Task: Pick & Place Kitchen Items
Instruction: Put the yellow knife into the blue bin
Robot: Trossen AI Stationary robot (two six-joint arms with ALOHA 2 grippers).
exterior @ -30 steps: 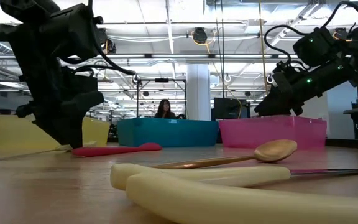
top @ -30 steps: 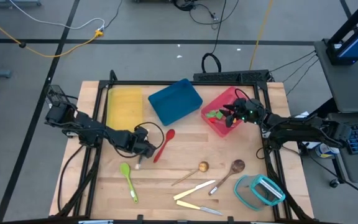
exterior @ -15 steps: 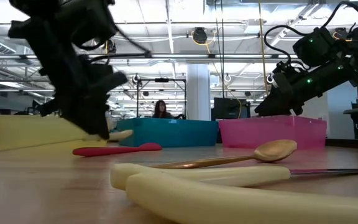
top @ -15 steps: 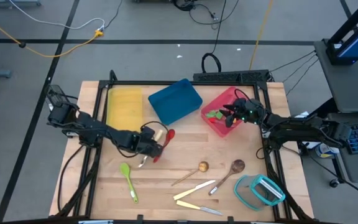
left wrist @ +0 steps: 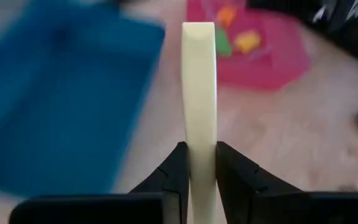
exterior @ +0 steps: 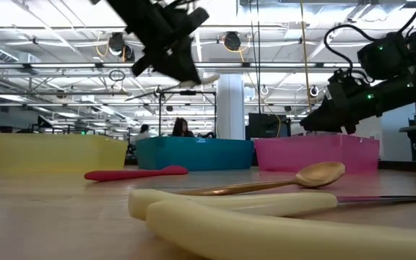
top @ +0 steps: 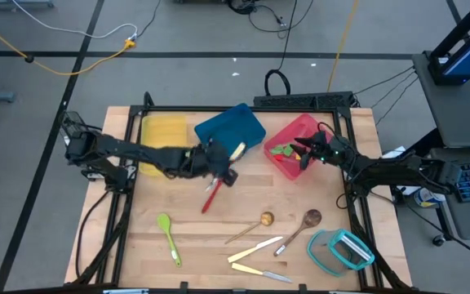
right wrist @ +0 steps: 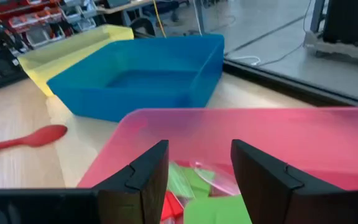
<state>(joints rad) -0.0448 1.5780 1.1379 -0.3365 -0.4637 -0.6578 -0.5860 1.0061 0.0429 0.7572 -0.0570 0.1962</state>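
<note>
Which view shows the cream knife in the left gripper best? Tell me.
The left wrist view: the cream knife fills the picture, pinched between the left gripper fingers. The high view shows only a pale sliver near the blue tray; the low view shows just its tip.

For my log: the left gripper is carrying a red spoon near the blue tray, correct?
Not quite: the left gripper holds a cream knife near the blue tray, as the left wrist view shows. The red spoon lies on the table.

Wood table (top: 325, 192) w/ 3 trays (top: 229, 132), spoons (top: 170, 234), knives (top: 256, 250), container (top: 339, 249).
</note>
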